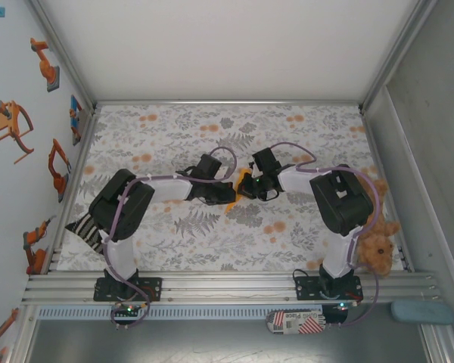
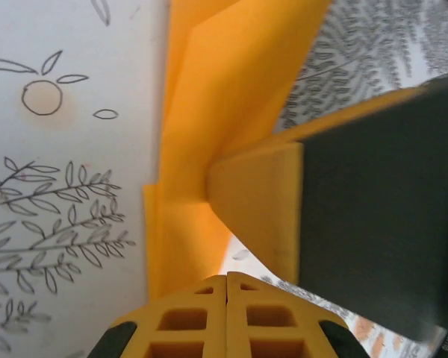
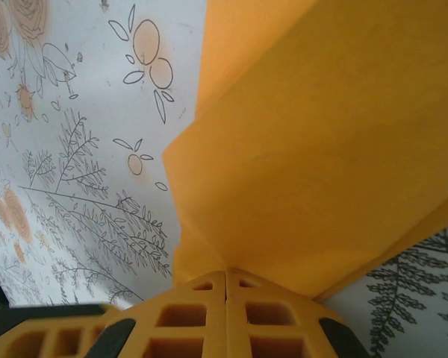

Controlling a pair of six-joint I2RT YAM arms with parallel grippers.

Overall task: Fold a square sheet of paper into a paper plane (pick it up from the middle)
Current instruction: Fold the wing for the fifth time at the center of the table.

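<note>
The partly folded orange paper sits mid-tabletop, between the two arms. The right end effector is fully closed, and the paper fans out from its tips, apparently pinched. The left end effector is closed too, at the paper's lower edge, though a grip there is unclear. The paper looks thin, light and floppy, so it probably creases or tears easily. It is best held gently, near the folds.
</note>
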